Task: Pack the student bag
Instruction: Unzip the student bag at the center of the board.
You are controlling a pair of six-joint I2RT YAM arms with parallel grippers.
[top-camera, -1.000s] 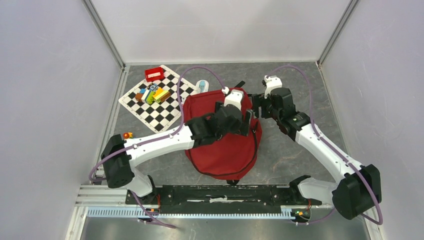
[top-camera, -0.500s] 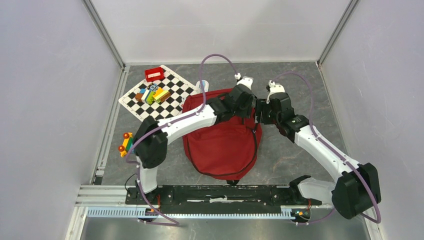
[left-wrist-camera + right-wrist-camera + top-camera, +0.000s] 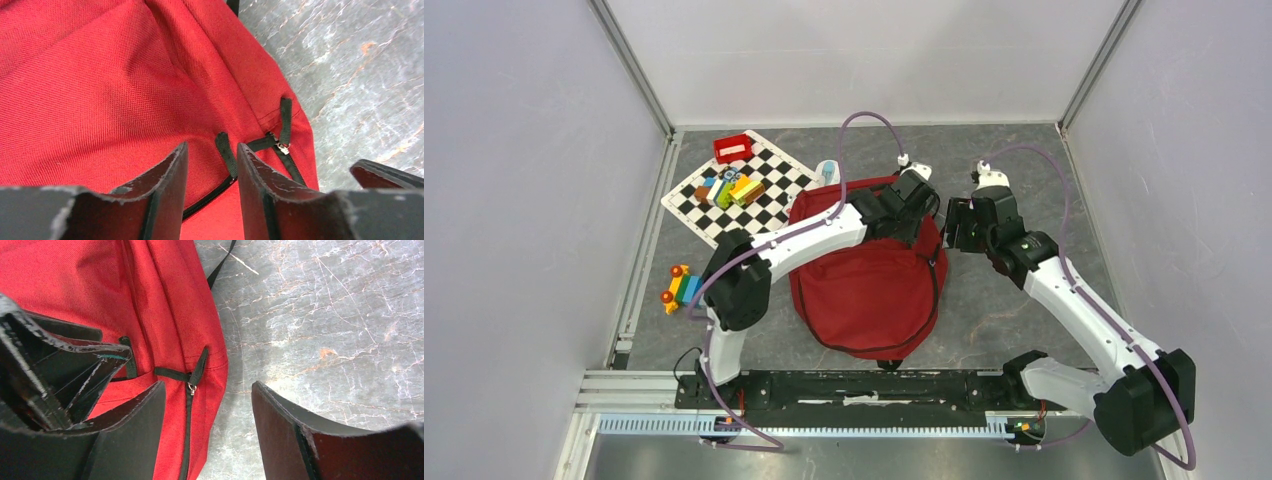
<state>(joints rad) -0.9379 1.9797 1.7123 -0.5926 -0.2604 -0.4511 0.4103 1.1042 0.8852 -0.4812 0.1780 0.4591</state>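
The student bag, a large dark-red backpack, lies flat in the middle of the floor. My left gripper hovers over its upper right corner. In the left wrist view its jaws stand narrowly open, a black zipper pull tab lying in the gap near the right finger. My right gripper is just to the right, open wide: one finger is over the bag's edge, the other over bare floor. A second pull tab and the black zipper show between them.
At the back left lies a chequered mat carrying coloured blocks, with a small red box beyond it. A colourful toy sits by the left wall. A small blue-and-white object rests behind the bag.
My left arm came lower over the bag's upper right corner, and its jaws narrowed around the pull tab. The right gripper shifted slightly right and closed a little.
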